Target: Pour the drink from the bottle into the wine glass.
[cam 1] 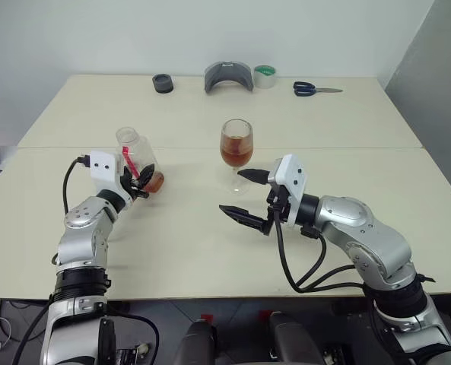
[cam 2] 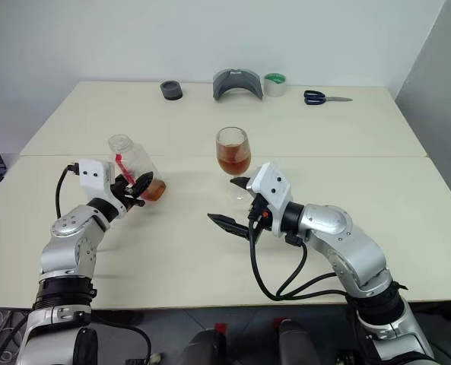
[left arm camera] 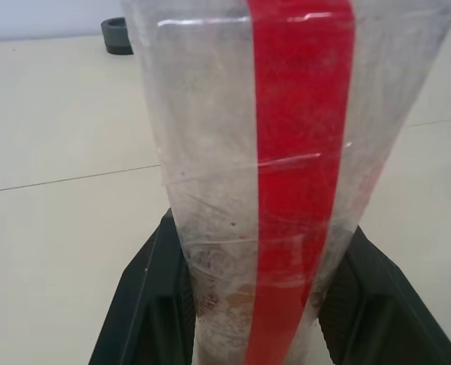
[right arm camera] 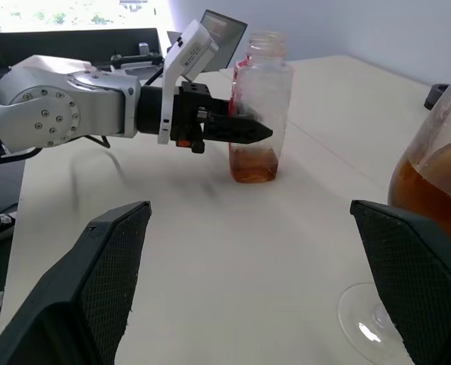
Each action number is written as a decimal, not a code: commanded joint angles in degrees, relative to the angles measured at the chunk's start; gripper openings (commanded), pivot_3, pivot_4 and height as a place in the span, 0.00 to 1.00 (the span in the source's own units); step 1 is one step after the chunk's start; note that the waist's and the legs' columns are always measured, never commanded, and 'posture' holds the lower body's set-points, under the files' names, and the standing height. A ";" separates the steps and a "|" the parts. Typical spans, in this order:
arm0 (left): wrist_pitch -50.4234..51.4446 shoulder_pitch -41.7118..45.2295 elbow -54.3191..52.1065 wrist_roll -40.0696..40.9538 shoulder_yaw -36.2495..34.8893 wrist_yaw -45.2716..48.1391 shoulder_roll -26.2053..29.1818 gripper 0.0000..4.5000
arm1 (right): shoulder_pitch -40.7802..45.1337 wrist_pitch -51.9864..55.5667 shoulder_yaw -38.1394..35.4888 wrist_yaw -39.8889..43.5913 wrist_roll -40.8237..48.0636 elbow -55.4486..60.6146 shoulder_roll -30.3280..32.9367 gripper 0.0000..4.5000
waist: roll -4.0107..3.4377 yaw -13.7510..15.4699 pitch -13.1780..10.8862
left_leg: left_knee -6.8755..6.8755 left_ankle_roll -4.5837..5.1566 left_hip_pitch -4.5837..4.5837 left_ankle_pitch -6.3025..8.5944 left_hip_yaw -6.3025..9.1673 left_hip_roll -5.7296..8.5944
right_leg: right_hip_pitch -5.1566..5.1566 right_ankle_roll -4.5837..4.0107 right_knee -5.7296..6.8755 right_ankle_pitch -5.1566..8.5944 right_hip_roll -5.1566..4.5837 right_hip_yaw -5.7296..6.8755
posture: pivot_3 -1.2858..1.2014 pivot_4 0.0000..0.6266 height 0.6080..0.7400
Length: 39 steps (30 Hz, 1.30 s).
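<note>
From the head camera, the left pincer is clamped on the lower body of the bottle, which stands uncapped at the left of the table with a shallow pool of the drink left in its bottom. The wine glass stands upright near the table's middle, about half full of the same tea-coloured liquid, and the right pincer sits just in front of it with its fingers spread wide and nothing between them. Along the far edge lie a black ring, a grey holder, a roll of tape and scissors. In the left wrist view, the bottle's red strip label runs up between the two black fingers pressing its sides. In the right wrist view, the wide-open fingers frame the held bottle farther off, with the glass's bowl close to one of them.
</note>
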<state>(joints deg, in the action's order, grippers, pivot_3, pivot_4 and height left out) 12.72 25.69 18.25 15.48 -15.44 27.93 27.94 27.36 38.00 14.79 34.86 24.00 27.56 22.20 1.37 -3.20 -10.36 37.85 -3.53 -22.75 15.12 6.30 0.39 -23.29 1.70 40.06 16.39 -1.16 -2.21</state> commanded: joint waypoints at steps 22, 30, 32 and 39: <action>-0.57 -11.02 -17.98 -1.03 -1.06 -7.86 -2.46 0.99 | -9.47 -7.48 -2.12 -3.66 -5.68 0.42 -0.53 1.00 | 0.03 0.07 0.02 | -0.03 0.01 0.00 0.02 0.00 -0.05 | 0.02 0.01 -0.05 0.00 -0.03 -0.02 | 0.52 0.24 1.00; 2.52 -18.59 -26.67 -0.72 -1.50 -12.96 -5.37 0.99 | -19.98 -20.60 -8.26 -15.44 -9.95 -5.95 -10.81 1.00 | 0.04 0.25 0.03 | -0.07 0.00 0.05 0.03 -0.06 -0.06 | 0.06 0.01 -0.06 0.00 -0.02 -0.07 | 0.52 0.24 1.00; 1.63 -19.77 -27.19 -0.52 -1.50 -13.51 -6.51 0.99 | -20.87 -24.24 -9.92 -18.27 -11.26 -8.07 -13.47 1.00 | 0.04 0.25 0.03 | -0.08 0.00 0.07 0.03 -0.09 -0.06 | 0.06 0.01 -0.05 0.00 0.00 -0.09 | 0.52 0.24 1.00; 1.49 -20.74 -27.02 -1.28 -0.91 -14.39 -7.39 0.99 | -21.09 -29.44 -9.99 -18.81 -14.04 -12.34 -14.61 1.00 | 0.03 0.29 0.03 | -0.11 0.00 0.11 0.03 -0.15 -0.03 | 0.06 0.01 -0.06 0.00 0.04 -0.11 | 0.52 0.24 1.00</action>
<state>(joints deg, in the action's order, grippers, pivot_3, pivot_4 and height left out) 15.01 5.19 -6.50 14.72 -16.07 14.18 20.52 6.07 10.52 4.81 15.95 10.20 14.19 7.68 1.41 -2.90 -10.34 37.73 -3.53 -22.64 15.15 6.16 0.36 -23.23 1.71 39.99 16.39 -1.12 -2.32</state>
